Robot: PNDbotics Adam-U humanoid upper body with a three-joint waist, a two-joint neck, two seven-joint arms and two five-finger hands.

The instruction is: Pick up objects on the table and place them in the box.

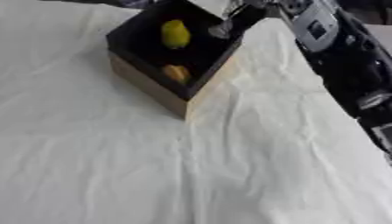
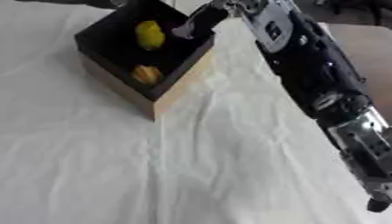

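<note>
A box (image 1: 153, 87) with pale wooden sides and a black inside stands on the white cloth at the upper middle, one corner turned toward me. Inside it lie a yellow oval fruit (image 1: 174, 33) near the back and a smaller orange thing (image 1: 177, 72) near the front corner. My right arm (image 2: 306, 65) runs up the right side. My right hand (image 2: 203, 18) hangs over the box's far right rim. A small grey bit shows at its tip, and what it is cannot be made out. My left hand shows in neither view.
The wrinkled white cloth (image 1: 153, 166) covers the whole table in front of and to the left of the box. A dark shape (image 1: 115, 2) lies along the far edge behind the box. A brown surface (image 2: 367, 43) shows beyond the cloth at the right.
</note>
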